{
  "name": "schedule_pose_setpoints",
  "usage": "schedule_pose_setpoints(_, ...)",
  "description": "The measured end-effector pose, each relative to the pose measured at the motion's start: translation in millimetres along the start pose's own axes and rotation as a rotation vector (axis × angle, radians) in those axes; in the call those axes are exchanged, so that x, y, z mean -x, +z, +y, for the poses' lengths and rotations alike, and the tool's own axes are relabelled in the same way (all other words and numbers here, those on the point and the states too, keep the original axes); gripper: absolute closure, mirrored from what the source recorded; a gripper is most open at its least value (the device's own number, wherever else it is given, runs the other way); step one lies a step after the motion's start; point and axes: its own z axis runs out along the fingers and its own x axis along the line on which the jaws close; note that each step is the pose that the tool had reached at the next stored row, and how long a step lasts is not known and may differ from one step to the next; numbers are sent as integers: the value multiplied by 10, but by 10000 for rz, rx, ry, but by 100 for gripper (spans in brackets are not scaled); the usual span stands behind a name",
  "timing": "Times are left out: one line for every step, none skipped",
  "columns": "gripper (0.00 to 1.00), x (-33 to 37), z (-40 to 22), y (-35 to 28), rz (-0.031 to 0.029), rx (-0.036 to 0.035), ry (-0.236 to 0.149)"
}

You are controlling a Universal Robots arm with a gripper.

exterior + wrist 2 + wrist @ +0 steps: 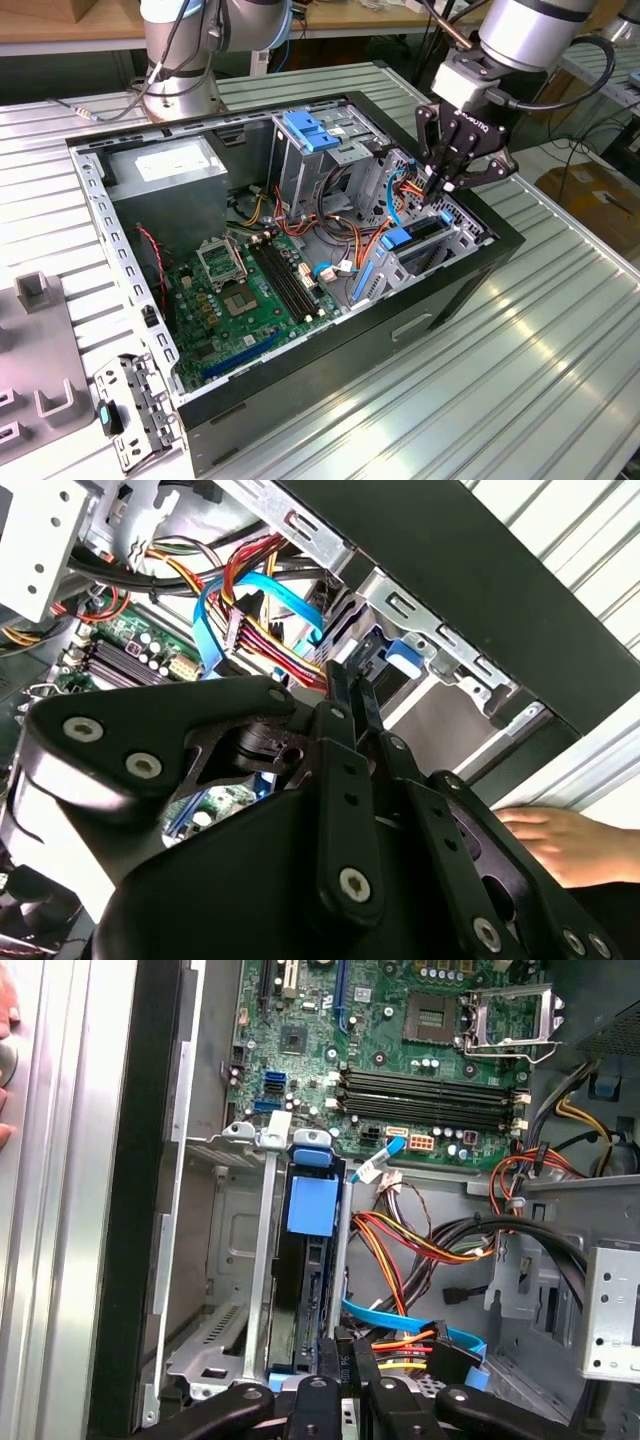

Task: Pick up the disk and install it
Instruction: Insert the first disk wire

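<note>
One disk [308, 1260] stands on edge in its bay [225, 1290] at the case's [330, 380] front corner, the gripper [340, 1355] pressing its rear end with jaws together, so installing is nearly done, needing only firm seating.

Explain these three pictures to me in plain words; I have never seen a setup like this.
The exterior view looks from off the arm at an open computer case lying on a ribbed metal table. A grey robot arm reaches over it, ending in a black claw. The two wrist views come from cameras riding on that arm, looking past the claw into the case. Inside lie a green circuit board, coloured cables and a metal bay. The disk, dark with a blue carrier, stands in that bay, and the claw is shut on its end. A person's hand rests by the case.
</note>
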Motion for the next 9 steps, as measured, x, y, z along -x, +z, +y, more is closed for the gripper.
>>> schedule_pose_setpoints(83,0,0,3,0,1,115)
schedule_pose_setpoints(83,0,0,7,-3,2,217)
schedule_pose_setpoints(83,0,1,10,-5,2,276)
schedule_pose_setpoints(83,-5,3,11,-4,3,290)
schedule_pose_setpoints(83,-9,6,13,-5,3,295)
schedule_pose_setpoints(83,-12,10,17,-5,-3,311)
schedule_pose_setpoints(83,-12,10,21,-3,-10,363)
schedule_pose_setpoints(83,-12,10,25,-4,-10,482)
schedule_pose_setpoints(83,-12,10,31,-5,-10,635)
